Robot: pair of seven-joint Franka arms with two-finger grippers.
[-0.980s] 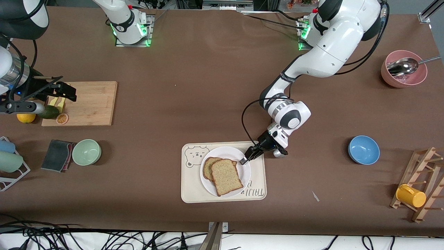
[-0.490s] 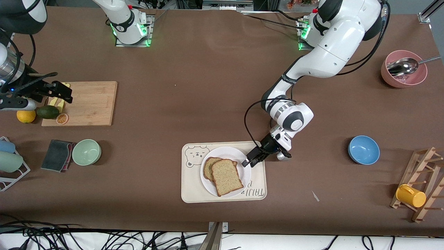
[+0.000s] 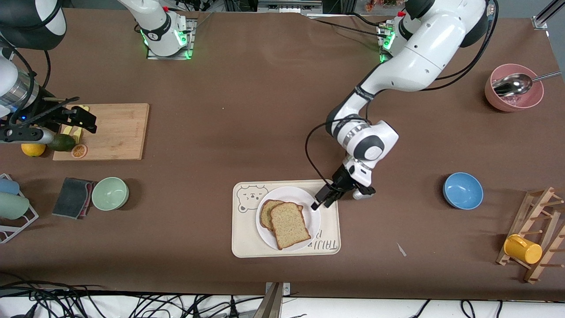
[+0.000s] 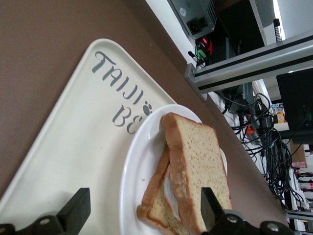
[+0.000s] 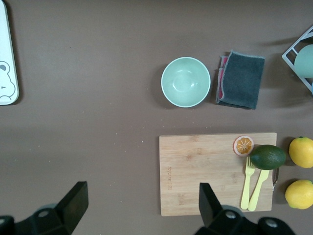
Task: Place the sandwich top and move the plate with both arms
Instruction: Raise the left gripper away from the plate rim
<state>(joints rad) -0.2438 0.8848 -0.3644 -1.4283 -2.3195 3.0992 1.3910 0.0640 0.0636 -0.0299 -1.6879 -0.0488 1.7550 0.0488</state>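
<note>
The left arm (image 3: 410, 62) reaches from its base down toward the middle of the bench (image 3: 247, 110), elbow bent and wrist angled low. Its left claw (image 3: 321, 199) hangs just above the surface with its 2 fingers (image 4: 78, 211) spread apart, holding nothing. The right arm (image 3: 17, 53) waits raised at its own end, the right claw (image 3: 79, 118) likewise spread wide and empty.

Even, bright overhead light falls on my brown table (image 3: 247, 132), the bowls and my arms throw only soft short shadows, the white plate (image 4: 139, 171) shows mild glare without losing detail, green lamps glow at my bases, and the claw fingers (image 4: 76, 210) close to my wrist cameras blur.
</note>
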